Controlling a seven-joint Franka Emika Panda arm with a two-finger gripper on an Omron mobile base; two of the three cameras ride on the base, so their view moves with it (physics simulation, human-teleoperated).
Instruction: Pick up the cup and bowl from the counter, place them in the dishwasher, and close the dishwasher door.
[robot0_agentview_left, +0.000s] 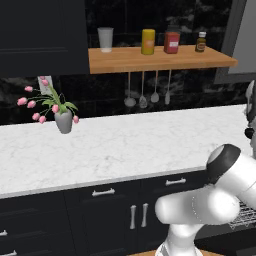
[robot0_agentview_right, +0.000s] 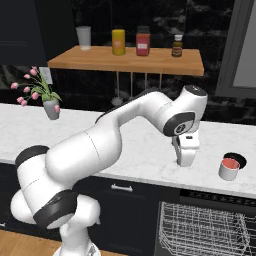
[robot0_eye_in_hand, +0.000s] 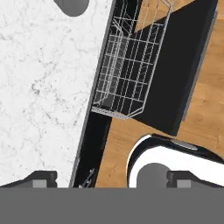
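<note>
Nearest the base, the dishwasher (robot0_agentview_right: 205, 227) stands open under the right end of the tabletop (robot0_agentview_right: 135, 150), its grey wire rack (robot0_agentview_right: 202, 225) pulled out; the hand view looks straight down on that rack (robot0_eye_in_hand: 131, 65) and on the dishwasher door (robot0_eye_in_hand: 179, 70), a flat black panel lying open over the wooden floor (robot0_eye_in_hand: 205, 109), its long side running parallel to the tabletop's front edge. Above that edge hangs the claw (robot0_agentview_right: 186, 159), pointing down over the marble, its jaws spread wide with nothing between them. Just to its right in the right base view, near the front right part of the tabletop, sits the cup (robot0_agentview_right: 230, 168), a short grey cylinder standing upright with its mouth up and a reddish inside; beside it lies a dark round shape I cannot identify. The left base view gives the long white veined slab (robot0_agentview_left: 125, 145) and dark drawers (robot0_agentview_left: 105, 200) below it. Toward the back left of the tabletop stands a grey vase of pink tulips (robot0_agentview_left: 62, 117). Farthest, on the wooden wall shelf (robot0_agentview_left: 160, 59), stand a pale tumbler (robot0_agentview_left: 105, 39), a yellow jar (robot0_agentview_left: 148, 41), a red jar (robot0_agentview_left: 171, 42) and a small brown bottle (robot0_agentview_left: 200, 42), with utensils (robot0_agentview_left: 145, 92) hanging underneath.
</note>
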